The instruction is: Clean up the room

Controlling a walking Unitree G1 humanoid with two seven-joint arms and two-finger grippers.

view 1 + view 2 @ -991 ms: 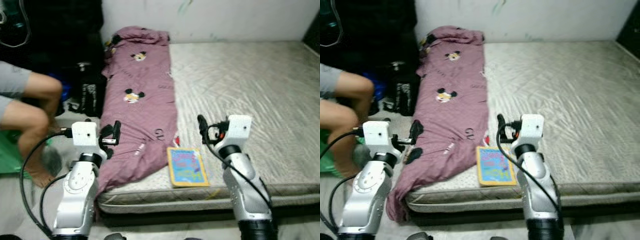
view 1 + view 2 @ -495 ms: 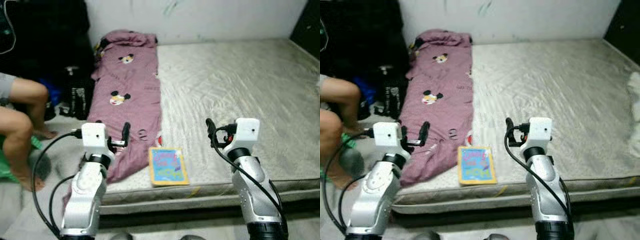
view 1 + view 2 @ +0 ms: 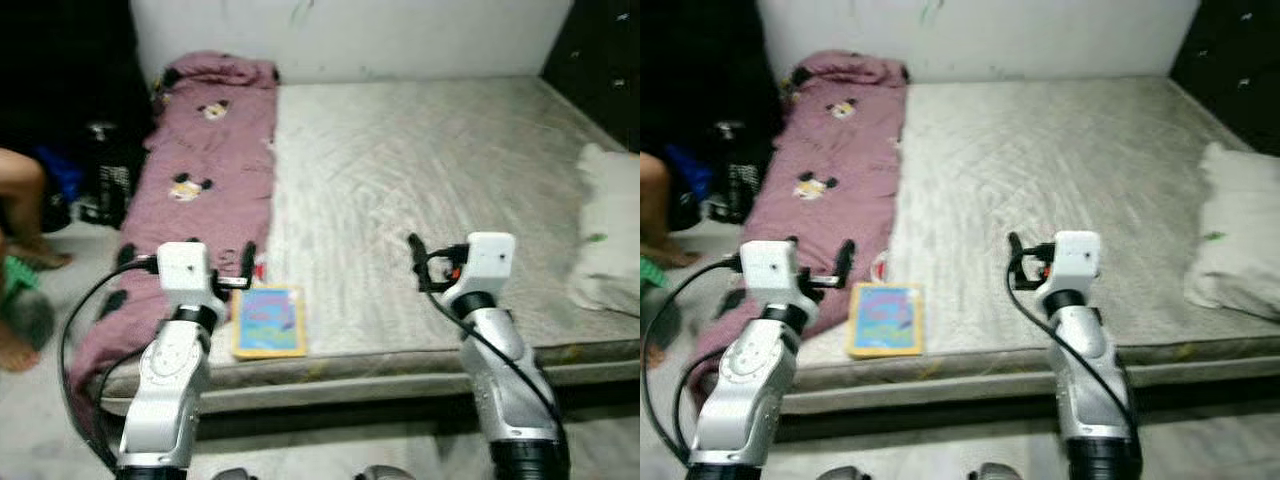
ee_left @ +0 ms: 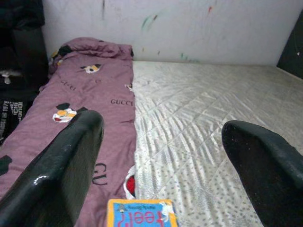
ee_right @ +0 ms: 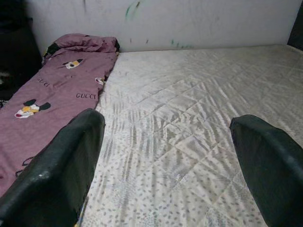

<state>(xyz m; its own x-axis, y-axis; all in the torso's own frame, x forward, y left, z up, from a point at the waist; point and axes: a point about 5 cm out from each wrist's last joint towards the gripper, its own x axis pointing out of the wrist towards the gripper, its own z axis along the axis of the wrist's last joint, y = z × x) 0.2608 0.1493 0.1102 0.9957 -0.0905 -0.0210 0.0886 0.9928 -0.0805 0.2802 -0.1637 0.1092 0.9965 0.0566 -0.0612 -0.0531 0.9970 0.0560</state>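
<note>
I've turned right, pillow [image 3: 608, 232] now seen | one quilted mattress [image 3: 420, 190], one purple blanket [image 3: 195, 180], one flat book [image 3: 268, 320] | left pincer [image 3: 247, 268] and right pincer [image 3: 414, 258] wide open, empty

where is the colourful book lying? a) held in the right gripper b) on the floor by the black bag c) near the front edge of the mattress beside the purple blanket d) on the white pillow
c: the colourful book lies flat on the mattress near its front edge, right beside the purple blanket, in front of the left gripper.
</note>
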